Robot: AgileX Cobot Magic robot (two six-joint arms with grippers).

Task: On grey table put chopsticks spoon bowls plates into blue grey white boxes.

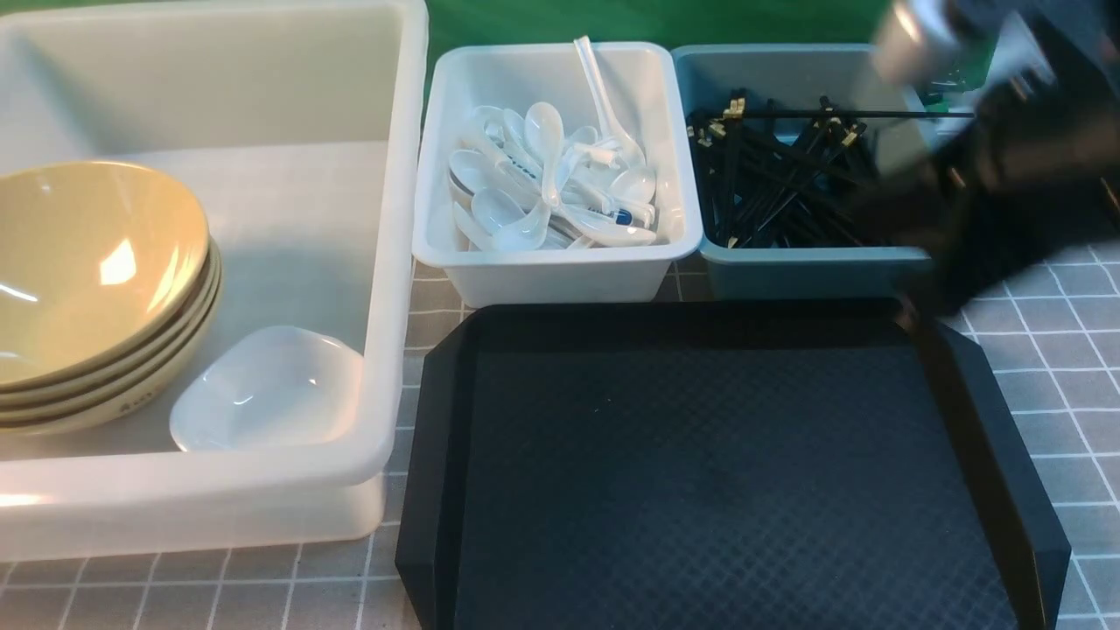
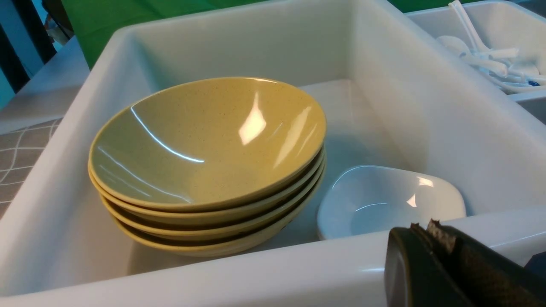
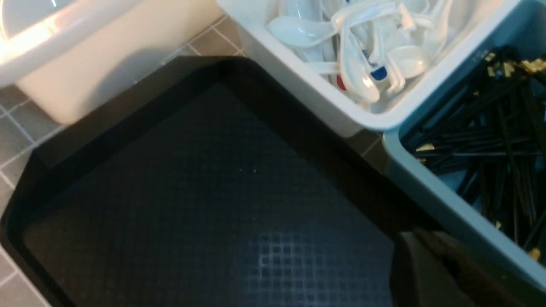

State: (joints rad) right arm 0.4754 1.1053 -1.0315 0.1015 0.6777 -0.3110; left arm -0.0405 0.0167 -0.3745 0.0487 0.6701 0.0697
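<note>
A stack of yellow bowls (image 1: 87, 289) and a small white dish (image 1: 267, 389) lie in the large white box (image 1: 385, 262). White spoons (image 1: 551, 179) fill the small white box (image 1: 560, 271). Black chopsticks (image 1: 779, 175) fill the blue-grey box (image 1: 814, 262). My right gripper (image 1: 927, 293) is blurred at the tray's far right corner, by the blue box; in the right wrist view (image 3: 420, 234) its jaws are together and hold nothing. My left gripper (image 2: 422, 226) is shut and empty, just outside the big box's near wall, close to the white dish (image 2: 388, 200) and the bowls (image 2: 209, 157).
An empty black tray (image 1: 717, 472) lies on the grey checked table (image 1: 1067, 367) in front of the two small boxes. A green backdrop stands behind the boxes. The right arm reaches in from the upper right over the blue box.
</note>
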